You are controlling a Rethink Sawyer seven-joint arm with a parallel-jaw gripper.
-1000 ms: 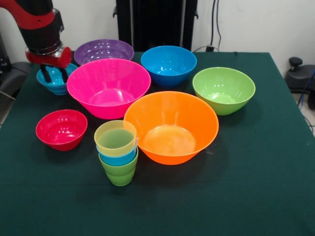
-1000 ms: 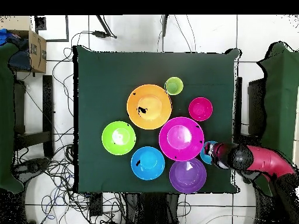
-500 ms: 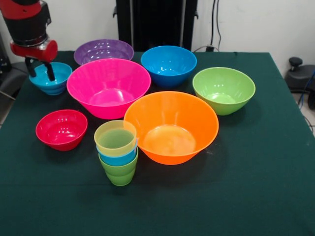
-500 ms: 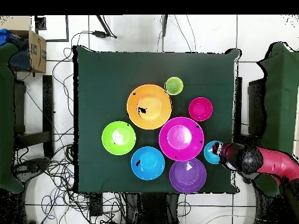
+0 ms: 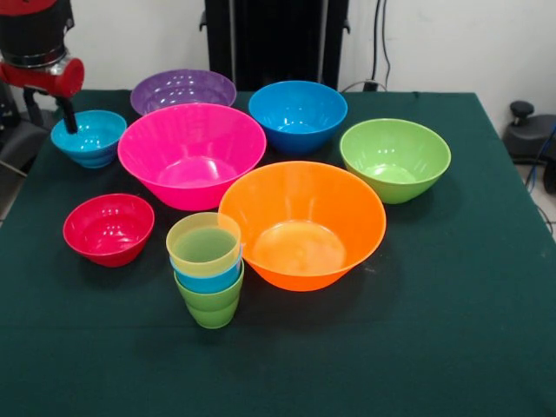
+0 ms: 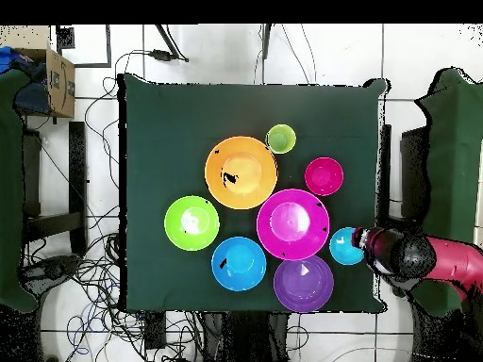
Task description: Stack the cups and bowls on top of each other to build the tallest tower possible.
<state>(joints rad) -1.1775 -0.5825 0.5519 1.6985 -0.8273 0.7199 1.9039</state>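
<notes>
Apparently busy at teal bowl (image 5: 88,137), beside pink bowl (image 5: 191,152): gripper (image 5: 48,111) astride its outer rim, spread open; about to grab or just released unclear, and so is what comes next.

Seven bowls sit on the dark green table (image 5: 469,330). The big orange bowl (image 5: 302,224) is nearest, the pink bowl (image 5: 191,153) behind it, with purple (image 5: 183,89), blue (image 5: 298,114) and green (image 5: 395,158) bowls beyond. A red bowl (image 5: 109,228) sits left. Nested tumblers (image 5: 206,268) stand just beside the orange one. The gripper (image 5: 48,111) hangs at the teal bowl (image 5: 89,137), one dark finger (image 5: 67,115) over its rim.
</notes>
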